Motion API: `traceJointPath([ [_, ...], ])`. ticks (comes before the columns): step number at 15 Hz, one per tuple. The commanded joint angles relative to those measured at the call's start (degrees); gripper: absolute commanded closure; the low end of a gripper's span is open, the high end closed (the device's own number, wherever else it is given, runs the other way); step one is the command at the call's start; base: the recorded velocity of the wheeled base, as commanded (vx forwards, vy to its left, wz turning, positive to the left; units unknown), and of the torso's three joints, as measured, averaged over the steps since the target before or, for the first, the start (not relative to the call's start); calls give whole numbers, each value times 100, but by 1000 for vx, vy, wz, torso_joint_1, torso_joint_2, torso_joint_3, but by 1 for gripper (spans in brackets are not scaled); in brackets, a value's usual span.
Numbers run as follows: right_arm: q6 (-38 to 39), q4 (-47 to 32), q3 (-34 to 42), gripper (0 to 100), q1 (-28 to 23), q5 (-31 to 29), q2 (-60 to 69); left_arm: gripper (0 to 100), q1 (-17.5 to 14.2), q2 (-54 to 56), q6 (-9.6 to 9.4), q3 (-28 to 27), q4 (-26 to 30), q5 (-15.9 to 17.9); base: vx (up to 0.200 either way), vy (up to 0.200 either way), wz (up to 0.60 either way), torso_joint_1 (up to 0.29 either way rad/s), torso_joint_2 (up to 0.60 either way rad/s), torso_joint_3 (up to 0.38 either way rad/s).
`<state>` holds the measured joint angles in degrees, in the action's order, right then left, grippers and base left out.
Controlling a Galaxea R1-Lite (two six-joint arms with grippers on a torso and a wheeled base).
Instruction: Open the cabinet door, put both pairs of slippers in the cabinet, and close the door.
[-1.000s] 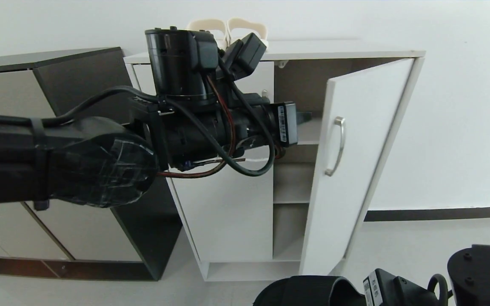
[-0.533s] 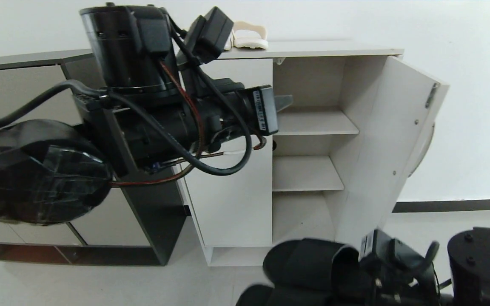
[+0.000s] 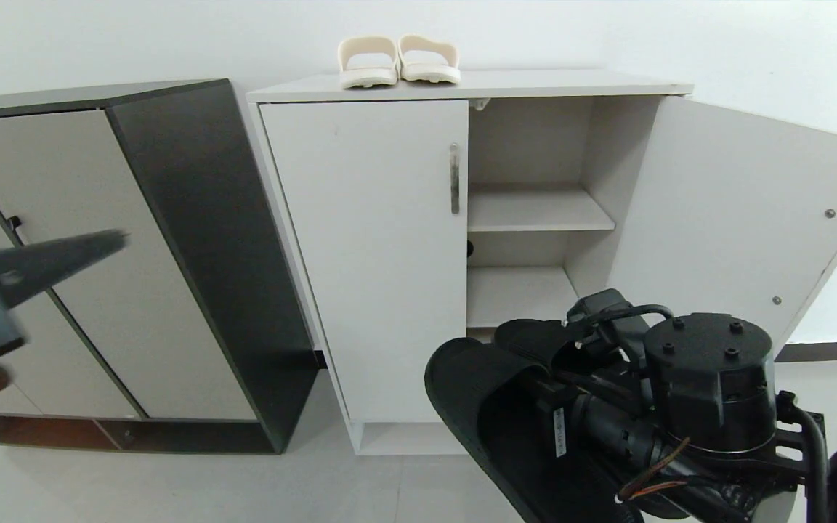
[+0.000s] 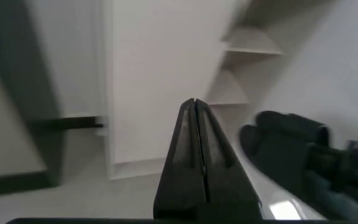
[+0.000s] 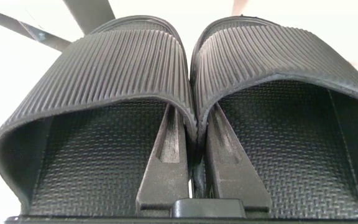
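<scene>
- The right end effector [image 5: 194, 165] is nearest. It grips the pair of black slippers [image 3: 471, 388], with one finger [image 5: 165, 155] inside each slipper, pinching the two adjoining inner walls together. The straps arch over both fingers.
- The black slippers are held side by side above the floor [image 3: 171, 487], in front of the lower part of the white cabinet's [image 3: 571, 83] open right side.
- The left end effector [image 4: 195, 155] hangs off to the robot's left in front of the dark cabinet [image 3: 171, 218]. Its fingers are pressed flat together with nothing between them.
- The white cabinet's right door [image 3: 738, 218] is swung wide open, showing its inner face. The left door [image 3: 368, 254] is closed, its handle [image 3: 454, 178] at the centre edge.
- Inside the open half, an upper shelf [image 3: 535, 211] and a lower shelf [image 3: 516, 294] are bare.
- The pair of cream slippers [image 3: 398, 62] sits side by side on the white cabinet's top, above the closed door.
</scene>
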<state>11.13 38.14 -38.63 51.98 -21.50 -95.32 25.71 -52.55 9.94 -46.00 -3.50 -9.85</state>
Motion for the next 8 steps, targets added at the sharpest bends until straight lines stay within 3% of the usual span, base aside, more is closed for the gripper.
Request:
traceJointPath([
  [1, -14, 0, -48, 100, -13, -3, -145, 100, -1718, 3076, -660, 1936, 781, -931, 0, 0, 0, 0, 0, 0],
  [2, -23, 0, -57, 100, -13, -12, -145, 100, -1973, 3410, -747, 2183, 781, -1019, 0, 0, 0, 0, 0, 0],
  [3, -23, 0, -39, 100, -13, -12, -145, 100, -2509, 4148, -800, 2683, 789, -993, 0, 0, 0, 0, 0, 0],
  [4, -23, 0, -13, 100, -13, -12, -127, 100, -2729, 4763, -809, 3237, 798, -940, 0, 0, 0, 0, 0, 0],
  [7, -14, 9, 58, 100, 5, -3, -163, 100, -2641, 5115, -703, 4353, 534, -922, 0, 0, 0, 0, 0, 0],
  [8, -23, 9, 66, 100, 14, 6, -154, 100, -2562, 5255, -721, 4512, 394, -536, 0, 0, 0, 0, 0, 0],
])
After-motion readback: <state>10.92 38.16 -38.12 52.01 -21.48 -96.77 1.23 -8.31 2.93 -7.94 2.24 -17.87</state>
